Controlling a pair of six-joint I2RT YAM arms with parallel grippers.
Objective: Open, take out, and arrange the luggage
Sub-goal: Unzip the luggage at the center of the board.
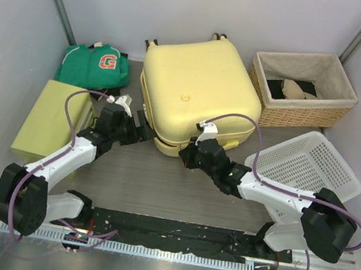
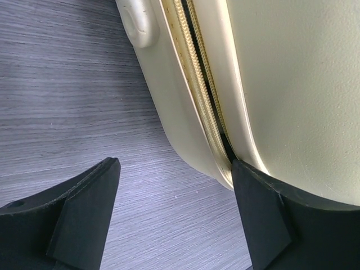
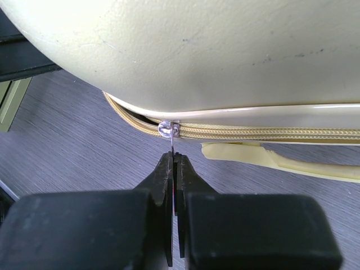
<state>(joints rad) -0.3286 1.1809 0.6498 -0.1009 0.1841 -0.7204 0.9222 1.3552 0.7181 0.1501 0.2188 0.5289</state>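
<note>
Pinching the zipper pull at its tips, right gripper is clamping tight; left gripper is gaping, one finger touching the suitcase seam.

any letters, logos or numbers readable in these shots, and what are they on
"G": big orange letter edged in white, on the green garment at the far left.
Round emblem on the lid of the luggage: too small to read.
Both wrist views: no text.

Pale walls, grey woodgrain tabletop
</note>
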